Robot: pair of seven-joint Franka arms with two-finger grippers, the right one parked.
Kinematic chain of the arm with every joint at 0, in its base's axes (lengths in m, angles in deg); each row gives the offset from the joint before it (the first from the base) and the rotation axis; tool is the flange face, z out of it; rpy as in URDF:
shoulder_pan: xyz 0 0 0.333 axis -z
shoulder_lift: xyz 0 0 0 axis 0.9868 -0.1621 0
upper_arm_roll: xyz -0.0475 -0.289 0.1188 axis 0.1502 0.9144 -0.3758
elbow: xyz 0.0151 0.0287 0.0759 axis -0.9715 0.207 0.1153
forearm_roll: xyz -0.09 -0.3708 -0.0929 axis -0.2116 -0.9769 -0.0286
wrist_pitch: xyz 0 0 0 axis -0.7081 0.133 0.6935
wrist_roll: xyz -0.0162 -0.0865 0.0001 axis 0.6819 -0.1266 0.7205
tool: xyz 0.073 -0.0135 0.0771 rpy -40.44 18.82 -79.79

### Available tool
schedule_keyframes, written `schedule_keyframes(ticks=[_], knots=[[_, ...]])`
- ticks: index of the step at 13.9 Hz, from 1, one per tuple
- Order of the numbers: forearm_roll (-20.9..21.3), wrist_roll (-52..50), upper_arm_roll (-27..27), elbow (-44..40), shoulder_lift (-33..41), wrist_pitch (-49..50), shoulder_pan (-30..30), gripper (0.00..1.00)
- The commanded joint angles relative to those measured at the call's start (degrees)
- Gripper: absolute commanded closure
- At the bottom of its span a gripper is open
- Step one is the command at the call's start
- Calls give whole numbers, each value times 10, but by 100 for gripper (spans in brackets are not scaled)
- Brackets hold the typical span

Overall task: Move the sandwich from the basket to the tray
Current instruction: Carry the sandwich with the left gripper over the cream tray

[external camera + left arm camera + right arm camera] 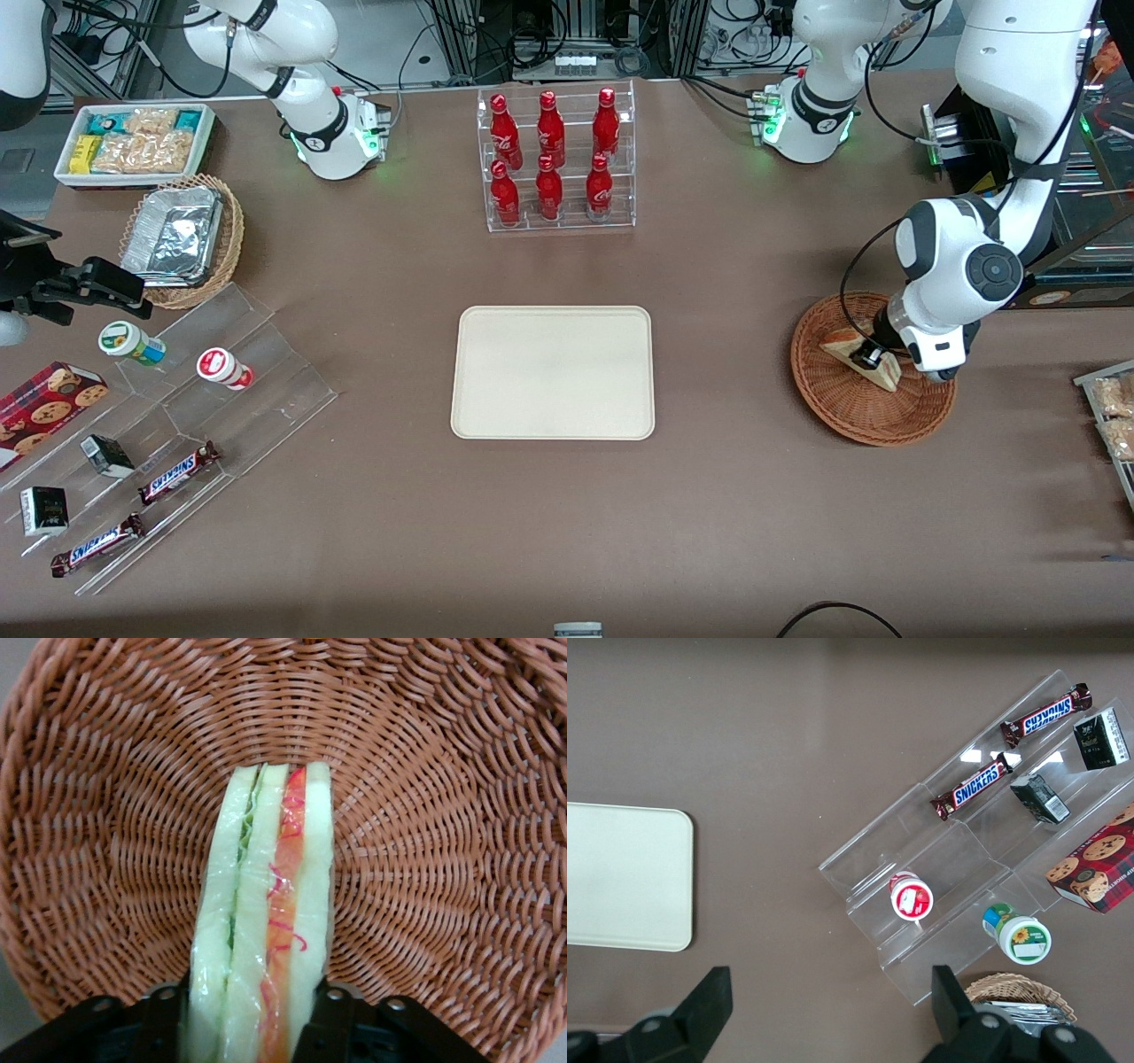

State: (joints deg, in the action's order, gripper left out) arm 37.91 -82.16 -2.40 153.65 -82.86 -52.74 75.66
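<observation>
— Where do you see the sandwich point(266, 930) now?

— In the basket point(850, 403), well apart from the tray point(554, 372). Your gripper point(873, 357) is down in the basket too.

— Does it hold it?

— In the wrist view, yes: the fingers point(330, 1023) press both bread sides. The front view hides this.

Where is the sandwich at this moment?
The sandwich lies in the basket toward the working arm's end of the table, between the fingers of the gripper; the tray holds nothing.
</observation>
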Motion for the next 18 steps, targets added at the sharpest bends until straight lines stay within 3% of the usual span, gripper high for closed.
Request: schedule_keyframes(ticks=[1,5,16,18], knots=[[4,4,1,-44,52,116,4,79],[4,1,3,-165,48,248,70,78],[4,22,10,-342,-99,224,276,80],[3,22,11,-380,-164,220,314,87]])
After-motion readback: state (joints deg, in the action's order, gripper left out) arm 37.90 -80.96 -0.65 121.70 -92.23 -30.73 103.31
